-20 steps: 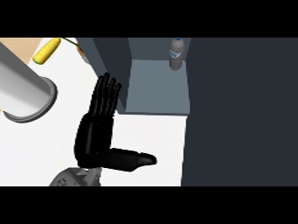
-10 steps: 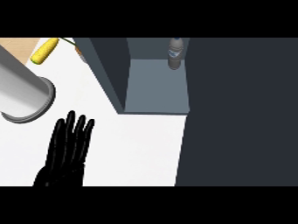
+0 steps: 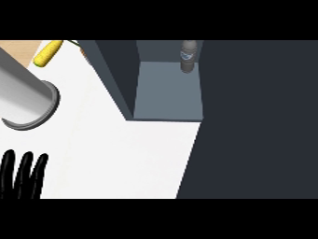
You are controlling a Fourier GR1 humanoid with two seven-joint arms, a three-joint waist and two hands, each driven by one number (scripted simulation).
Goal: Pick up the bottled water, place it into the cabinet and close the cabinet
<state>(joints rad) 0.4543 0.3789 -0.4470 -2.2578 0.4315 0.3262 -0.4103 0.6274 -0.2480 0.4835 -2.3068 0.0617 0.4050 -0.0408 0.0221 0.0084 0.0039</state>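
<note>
At the back of the open cabinet compartment (image 3: 167,95), against its rear wall and toward the right side, stands one bottled water (image 3: 188,56), upright, with a dark cap end and a pale label band. It rests on the grey-blue shelf floor and touches neither hand.

Count of hands visible: one. The left hand (image 3: 15,179) shows at the lower left corner of the head view, cut off by the lower edge, so only black fingers are seen. The fingers are straight, slightly spread and pointing up the frame; they hold nothing and lie over the white counter (image 3: 120,154). It is well apart from the bottle and from the cabinet. The right hand shows nowhere in the view.

Count of cabinet parts visible: one dark side panel (image 3: 113,74) on the left of the compartment, running diagonally, and one large dark slab (image 3: 265,121) filling the right side of the view, overlapping the counter's right part. Whether that slab is the door cannot be told.

Other items, one each: a grey cylinder (image 3: 13,91) standing upright at the left on its rimmed round end, and a yellow object (image 3: 49,52) at the top left, beyond the cylinder, partly on a tan strip (image 3: 13,46) of surface. It looks like an ear of corn.
</note>
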